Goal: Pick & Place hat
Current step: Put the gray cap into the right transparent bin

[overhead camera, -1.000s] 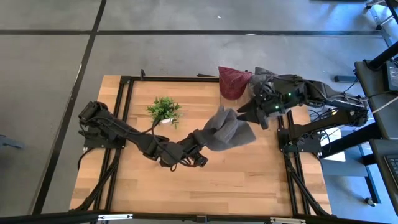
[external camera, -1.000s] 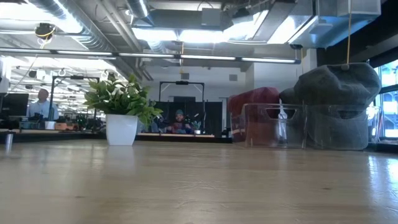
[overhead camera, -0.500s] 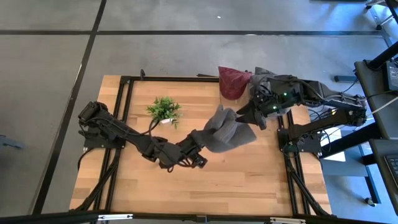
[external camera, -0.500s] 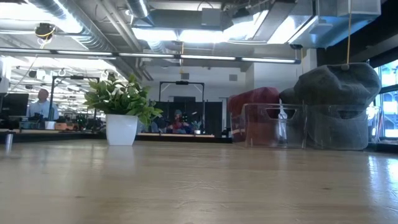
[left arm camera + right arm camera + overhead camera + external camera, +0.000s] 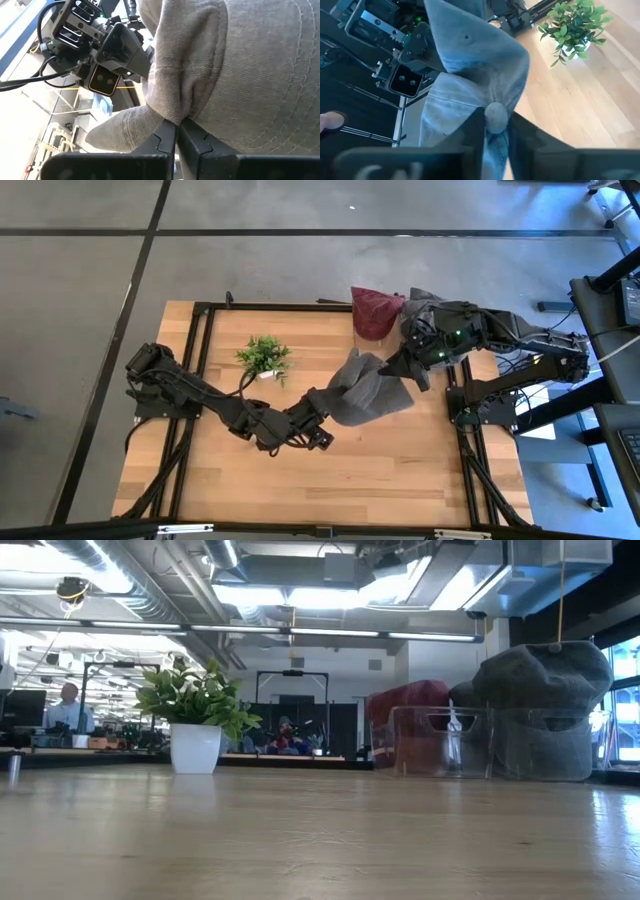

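A grey hat (image 5: 365, 388) hangs above the middle of the wooden table, held between both grippers. My left gripper (image 5: 322, 402) reaches in from the table's left and is shut on the hat's left end, as the left wrist view (image 5: 177, 131) shows. My right gripper (image 5: 402, 366) comes from the table's right and is shut on the hat's right end (image 5: 495, 125). The low view shows neither the hat nor the grippers. My left gripper pinches a gathered fold of the hat's cloth (image 5: 172, 112) between its two fingers. It comes in level from the table's left. The hat is lifted clear of the table. My right gripper has a finger (image 5: 475, 125) on each side of the hat's round top button (image 5: 495, 112) and pinches the cloth there. It comes from the table's right, slanting down.
A potted plant (image 5: 264, 358) stands at the far left of the table's middle. At the far right edge a clear stand (image 5: 440, 740) carries a red hat (image 5: 375, 312) and a grey hat (image 5: 420, 302). People sit in the room behind (image 5: 68, 705).
My right gripper's fingers have shut on the hat's right end; a second ago they stood wide apart around it. The hat has stayed where it was, clear of the table.
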Controlling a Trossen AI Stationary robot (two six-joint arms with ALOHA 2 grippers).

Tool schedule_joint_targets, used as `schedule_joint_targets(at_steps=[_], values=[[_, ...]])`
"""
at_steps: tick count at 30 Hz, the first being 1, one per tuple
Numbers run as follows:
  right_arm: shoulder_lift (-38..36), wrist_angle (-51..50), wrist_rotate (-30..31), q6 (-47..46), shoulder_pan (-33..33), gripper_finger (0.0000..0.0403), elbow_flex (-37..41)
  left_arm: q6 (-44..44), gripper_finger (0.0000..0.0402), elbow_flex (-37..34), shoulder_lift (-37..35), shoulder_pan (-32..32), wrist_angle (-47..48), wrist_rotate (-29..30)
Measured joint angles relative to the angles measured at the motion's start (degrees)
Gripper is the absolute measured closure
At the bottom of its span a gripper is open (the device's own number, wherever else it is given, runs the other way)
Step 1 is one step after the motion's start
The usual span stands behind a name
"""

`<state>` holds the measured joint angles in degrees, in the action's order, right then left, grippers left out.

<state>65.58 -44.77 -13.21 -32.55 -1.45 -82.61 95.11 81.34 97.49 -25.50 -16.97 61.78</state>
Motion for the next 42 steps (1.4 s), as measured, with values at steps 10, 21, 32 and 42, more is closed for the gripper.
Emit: schedule_joint_targets(at_steps=[10,21,32,42], values=[[0.00,0.42,0.02,1.70,0.00,0.0377,0.00,-5.36,0.0378,0.00,0.00,0.00,0.63,0.02],[-1.20,0.22,0.05,3.23,0.00,0.0376,-0.06,-26.85,0.0326,-0.03,-5.46,-0.72,6.56,-0.88],[-0.84,-19.70,10.88,12.92,0.02,0.0376,-14.05,-86.39,0.0305,-0.35,-19.08,4.55,45.12,-20.83],[0.44,-45.24,26.34,13.71,0.31,0.0376,-21.32,-97.61,0.0305,-0.39,-19.76,10.76,52.04,-31.97]])
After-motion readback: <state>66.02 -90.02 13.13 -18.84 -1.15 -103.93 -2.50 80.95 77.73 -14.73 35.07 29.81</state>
